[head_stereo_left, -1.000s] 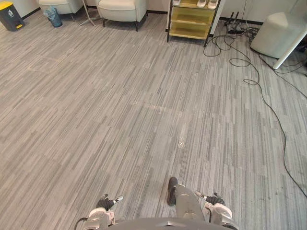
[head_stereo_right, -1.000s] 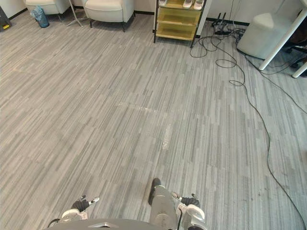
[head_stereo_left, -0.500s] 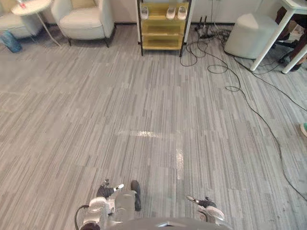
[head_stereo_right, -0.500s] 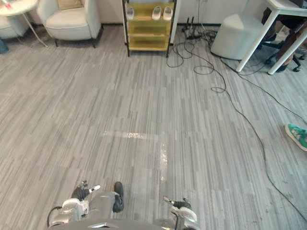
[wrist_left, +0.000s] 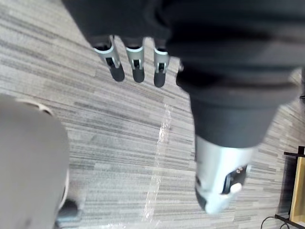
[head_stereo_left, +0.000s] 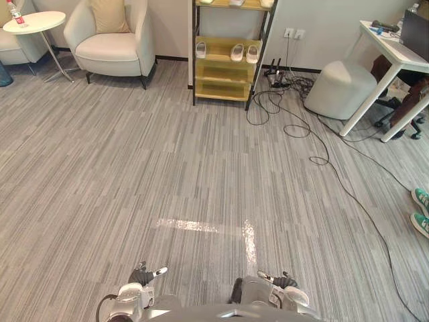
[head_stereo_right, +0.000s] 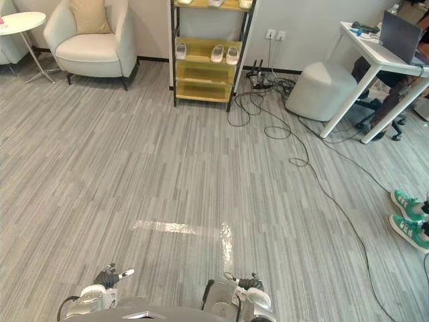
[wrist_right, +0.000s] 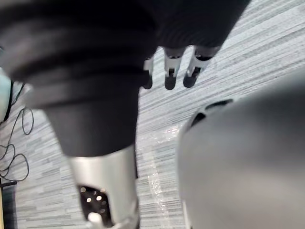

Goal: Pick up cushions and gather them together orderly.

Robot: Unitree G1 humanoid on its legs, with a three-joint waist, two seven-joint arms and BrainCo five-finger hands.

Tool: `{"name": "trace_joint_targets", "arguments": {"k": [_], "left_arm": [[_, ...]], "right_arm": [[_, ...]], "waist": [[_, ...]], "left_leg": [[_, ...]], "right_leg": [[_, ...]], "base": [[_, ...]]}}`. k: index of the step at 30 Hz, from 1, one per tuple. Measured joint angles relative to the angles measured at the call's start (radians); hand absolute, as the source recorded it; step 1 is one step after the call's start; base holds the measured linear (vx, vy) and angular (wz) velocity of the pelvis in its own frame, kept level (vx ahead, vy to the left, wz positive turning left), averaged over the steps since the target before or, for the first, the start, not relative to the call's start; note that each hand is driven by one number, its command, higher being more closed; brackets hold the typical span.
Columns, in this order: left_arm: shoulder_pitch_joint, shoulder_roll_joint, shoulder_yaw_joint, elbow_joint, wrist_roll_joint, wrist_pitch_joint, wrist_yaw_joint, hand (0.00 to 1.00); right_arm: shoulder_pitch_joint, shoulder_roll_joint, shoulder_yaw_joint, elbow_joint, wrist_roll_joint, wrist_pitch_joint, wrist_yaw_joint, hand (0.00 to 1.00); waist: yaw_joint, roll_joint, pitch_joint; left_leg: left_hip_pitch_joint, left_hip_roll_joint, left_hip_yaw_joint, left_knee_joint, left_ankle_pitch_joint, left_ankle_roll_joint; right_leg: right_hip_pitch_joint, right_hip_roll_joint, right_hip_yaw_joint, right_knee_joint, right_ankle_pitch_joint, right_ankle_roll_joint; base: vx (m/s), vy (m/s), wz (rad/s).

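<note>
A tan cushion leans upright against the back of a white armchair at the far left of the room. My left hand hangs low at the bottom edge of the eye views, and its fingers are straight and hold nothing. My right hand hangs the same way a little to the right, its fingers straight and empty over the striped grey floor. Both hands are far from the cushion.
A yellow shelf with slippers stands at the far wall. A round side table is left of the armchair. A grey pouf and a white desk are at the right, cables trail across the floor, and a person's green shoes are at the right edge.
The camera has turned: the whole view has shifted, bringing the armchair's cushion, the desk and the green shoes into sight. Both hands stay low and empty.
</note>
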Motion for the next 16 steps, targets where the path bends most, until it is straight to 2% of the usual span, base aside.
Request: {"name": "trace_joint_targets", "arguments": {"k": [2, 4, 6, 8, 9, 10, 11, 14, 16], "left_arm": [[0.0, -0.001, 0.0, -0.013, 0.001, -0.001, -0.001, 0.0], [0.0, 0.001, -0.002, -0.024, 0.0, -0.003, -0.001, 0.0], [0.002, 0.001, -0.004, -0.031, 0.0, -0.008, -0.001, 0.0], [0.0, 0.004, -0.016, -0.03, 0.001, -0.01, -0.001, 0.0], [0.0, 0.004, -0.023, -0.027, 0.0, -0.01, -0.001, 0.0], [0.0, 0.012, -0.028, -0.022, 0.001, -0.01, 0.0, 0.0], [-0.002, 0.025, -0.039, -0.015, 0.001, -0.01, 0.0, 0.0], [-0.011, 0.042, -0.04, -0.004, 0.0, -0.01, 0.0, 0.0], [-0.011, 0.043, -0.04, 0.004, 0.0, -0.01, 0.001, 0.0]], "right_arm": [[0.015, 0.001, 0.002, 0.0, 0.001, 0.0, -0.001, 0.0], [0.018, 0.002, 0.002, 0.0, 0.003, 0.001, -0.001, 0.0], [0.019, 0.002, 0.002, 0.001, 0.01, 0.001, -0.001, 0.0], [0.018, 0.004, 0.002, -0.002, 0.01, 0.001, -0.002, 0.0], [0.028, 0.002, 0.001, -0.006, 0.011, 0.001, -0.003, 0.0], [0.027, 0.007, 0.001, -0.008, 0.011, 0.001, -0.005, 0.0], [0.039, 0.021, -0.001, -0.008, 0.01, 0.002, -0.011, 0.0], [0.042, 0.042, -0.02, -0.008, 0.01, 0.003, -0.011, 0.0], [0.046, 0.043, -0.023, -0.008, 0.01, 0.002, -0.011, 0.0]], "waist": [[0.006, -0.001, 0.0], [0.011, -0.003, 0.001], [0.019, -0.003, 0.001], [0.018, -0.006, 0.002], [0.02, -0.012, 0.002], [0.016, -0.017, -0.011], [0.013, -0.041, -0.019], [0.015, -0.065, -0.021], [0.015, -0.064, -0.021]], "left_leg": [[-0.075, 0.045, 0.018, 0.16, -0.007, 0.008], [-0.125, 0.052, 0.033, 0.16, -0.021, 0.019], [-0.158, 0.046, 0.033, 0.084, -0.027, 0.018], [-0.158, 0.024, 0.018, -0.125, 0.006, 0.006], [-0.134, -0.003, 0.012, -0.208, 0.08, 0.007], [-0.117, -0.024, 0.02, -0.236, 0.086, 0.015], [-0.102, -0.051, 0.036, -0.265, 0.093, 0.026], [-0.091, -0.086, 0.041, -0.267, 0.094, 0.027], [-0.056, -0.101, 0.04, -0.294, 0.094, 0.033]], "right_leg": [[0.07, 0.019, -0.009, -0.04, -0.014, -0.007], [0.102, 0.02, 0.004, -0.053, -0.031, -0.009], [0.117, 0.011, 0.023, -0.056, -0.035, 0.0], [0.127, -0.007, 0.058, -0.043, -0.046, 0.039], [0.124, -0.022, 0.089, -0.025, -0.054, 0.072], [0.13, -0.032, 0.1, -0.037, -0.051, 0.079], [0.139, -0.054, 0.104, -0.077, -0.037, 0.093], [0.174, -0.079, 0.109, -0.138, -0.014, 0.101], [0.205, -0.086, 0.116, -0.161, -0.01, 0.099]], "base": [[0.26, -0.058, 0.02], [0.21, 0.002, -0.13], [0.15, 0.097, -0.38], [0.18, 0.214, -0.51], [0.14, 0.194, -0.32], [0.22, 0.246, -0.22], [0.2, 0.172, -0.02], [0.2, 0.177, -0.02], [0.09, 0.07, 0.01]]}}
